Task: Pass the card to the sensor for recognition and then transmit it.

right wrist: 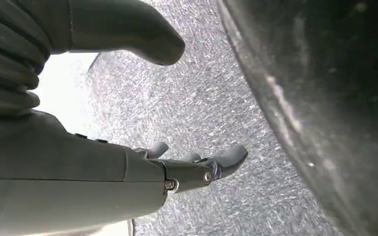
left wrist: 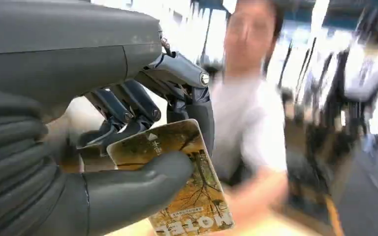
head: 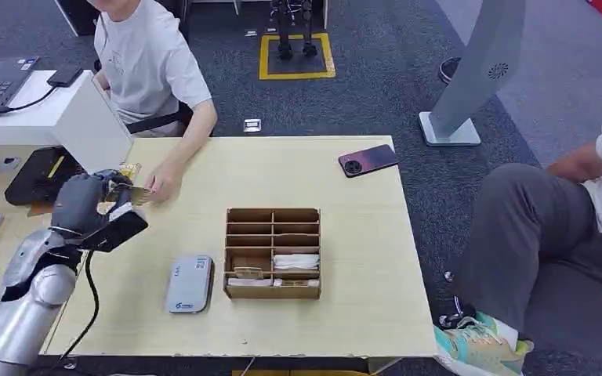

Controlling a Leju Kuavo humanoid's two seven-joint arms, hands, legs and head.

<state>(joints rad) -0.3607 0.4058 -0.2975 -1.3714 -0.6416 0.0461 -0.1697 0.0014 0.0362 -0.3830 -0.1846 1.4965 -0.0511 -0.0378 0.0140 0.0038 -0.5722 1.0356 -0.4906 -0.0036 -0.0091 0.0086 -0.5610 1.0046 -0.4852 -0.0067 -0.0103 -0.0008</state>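
Left hand [head: 94, 200]: raised over the worktop's [head: 360, 227] left edge, thumb [left wrist: 128, 189] and fingers [left wrist: 128, 110] pinching a card [left wrist: 184, 177].
Card: yellow-brown, tree print, "MOTEL" lettering at one end; held clear of the worktop, its free end toward a person's hand [head: 161, 184].
Person [head: 145, 63]: seated at the far left corner, light shirt, arm reaching to the card; whether the hand touches it cannot be told.
Right hand [right wrist: 192, 164]: hanging over grey carpet [right wrist: 202, 103], fingers apart, holding nothing.
Sensor [head: 190, 283]: grey, flat, near the front edge, just left of the box [head: 273, 252].
Box: cardboard, compartmented, mid-worktop; white items in the lower slots.
Phone [head: 368, 160]: dark, far right side.
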